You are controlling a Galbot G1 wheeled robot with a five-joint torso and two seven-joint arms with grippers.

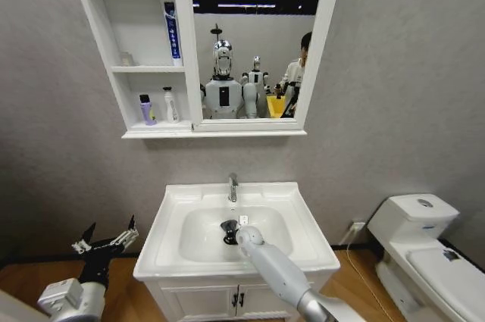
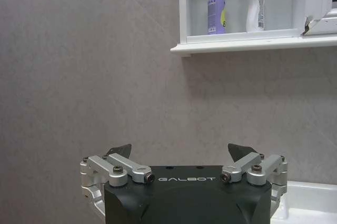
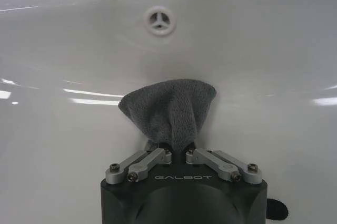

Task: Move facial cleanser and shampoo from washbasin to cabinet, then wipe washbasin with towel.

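The white washbasin (image 1: 295, 220) stands below the cabinet (image 1: 114, 49) and its mirror. My right gripper (image 1: 229, 232) reaches down into the oval bowl, shut on the dark grey towel (image 3: 171, 105). The towel is bunched against the bowl's white surface (image 3: 253, 66), a short way from a round spoked opening (image 3: 159, 21). A purple bottle (image 1: 146, 110) and a white bottle (image 1: 171, 104) stand on the cabinet's lowest shelf, and a blue tube (image 1: 173, 30) on the shelf above. I cannot read which is the cleanser or the shampoo. My left gripper (image 1: 110, 232) hangs open beside the basin's left edge.
The chrome tap (image 1: 233, 186) rises at the back of the basin. A white toilet (image 1: 420, 246) stands to the right. The vanity doors (image 1: 235, 299) lie under the basin. The grey wall (image 2: 95, 66) faces the left gripper (image 2: 181, 153), with the bottles (image 2: 216, 10) above.
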